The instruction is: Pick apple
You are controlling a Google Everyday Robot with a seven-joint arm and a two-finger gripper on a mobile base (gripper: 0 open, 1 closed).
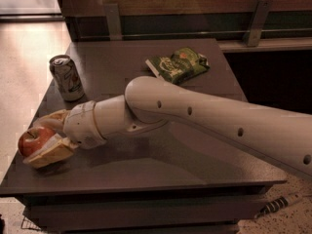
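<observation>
Apple point(32, 137) at the front-left corner of the tabletop point(146, 167), right by the left edge, and the gripper point(34, 144) has it pinched, one finger behind, one in front. Soda can point(67, 78) stands farther back along the left edge; green snack bag point(178, 65) lies near the back edge.

You have a dim, warm-toned scene: light comes from the upper left, where the floor point(24, 48) glares pale. The arm point(209, 121) casts a soft shadow on the table point(156, 167); your pincer point(38, 141), clasping the apple point(32, 138) at the table's front-left corner, stays lit.
</observation>
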